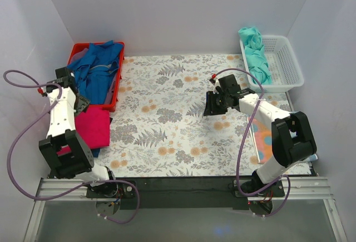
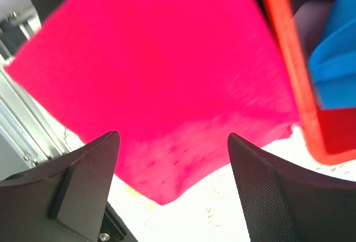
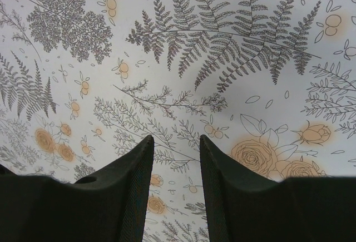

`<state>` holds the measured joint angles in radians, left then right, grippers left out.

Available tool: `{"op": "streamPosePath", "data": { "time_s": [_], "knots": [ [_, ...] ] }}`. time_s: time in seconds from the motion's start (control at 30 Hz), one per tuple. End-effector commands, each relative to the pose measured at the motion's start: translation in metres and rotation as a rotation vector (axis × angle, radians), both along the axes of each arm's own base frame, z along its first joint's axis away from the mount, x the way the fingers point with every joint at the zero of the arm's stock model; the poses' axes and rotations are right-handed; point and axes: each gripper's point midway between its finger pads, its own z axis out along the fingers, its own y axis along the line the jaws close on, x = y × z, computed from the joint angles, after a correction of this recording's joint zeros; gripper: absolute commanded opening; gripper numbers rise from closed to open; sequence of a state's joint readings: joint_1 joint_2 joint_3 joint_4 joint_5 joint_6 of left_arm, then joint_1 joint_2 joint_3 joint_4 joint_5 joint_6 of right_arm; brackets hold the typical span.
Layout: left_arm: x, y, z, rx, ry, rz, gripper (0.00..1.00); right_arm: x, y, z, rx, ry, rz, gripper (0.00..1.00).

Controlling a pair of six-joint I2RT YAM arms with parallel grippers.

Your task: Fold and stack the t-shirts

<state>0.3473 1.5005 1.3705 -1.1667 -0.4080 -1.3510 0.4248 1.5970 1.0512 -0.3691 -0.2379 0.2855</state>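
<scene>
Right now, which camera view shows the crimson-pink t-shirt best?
Left wrist view: the crimson-pink t-shirt fills the frame, close. Top external shows it small, partly under the left arm. Right wrist shows only floral tablecloth.

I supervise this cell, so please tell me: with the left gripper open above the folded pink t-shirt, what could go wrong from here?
1. The open left gripper hangs close over the crimson-pink t-shirt; pulling away, a finger might catch the cloth and undo the fold.
2. The blue t-shirt lies heaped up to the rim of the red bin beside that arm, so it could be dragged out.
</scene>
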Motion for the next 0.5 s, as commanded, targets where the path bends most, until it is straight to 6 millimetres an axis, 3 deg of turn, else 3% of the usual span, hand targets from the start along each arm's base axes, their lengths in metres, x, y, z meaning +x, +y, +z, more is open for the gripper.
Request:
{"op": "streamPosePath", "data": {
  "time_s": [0.0, 0.1, 0.17, 0.27, 0.47],
  "knots": [
    [-0.012, -0.022, -0.002, -0.045, -0.052, -0.02, 0.77, 0.013, 0.006, 0.018, 0.039, -0.051, 0.0, 0.44],
    [-0.006, -0.041, 0.002, -0.058, -0.111, -0.104, 0.77, 0.012, 0.005, 0.023, 0.04, -0.066, -0.006, 0.44],
    [0.012, -0.065, 0.009, -0.088, -0.192, -0.244, 0.77, 0.012, 0.003, 0.03, 0.044, -0.09, -0.007, 0.45],
    [0.017, -0.094, 0.017, -0.088, -0.252, -0.376, 0.78, 0.011, -0.002, 0.037, 0.029, -0.123, -0.01, 0.45],
    [0.012, -0.127, 0.024, -0.105, -0.297, -0.532, 0.82, 0.007, -0.022, 0.051, -0.034, -0.202, -0.051, 0.47]
  ]
}}
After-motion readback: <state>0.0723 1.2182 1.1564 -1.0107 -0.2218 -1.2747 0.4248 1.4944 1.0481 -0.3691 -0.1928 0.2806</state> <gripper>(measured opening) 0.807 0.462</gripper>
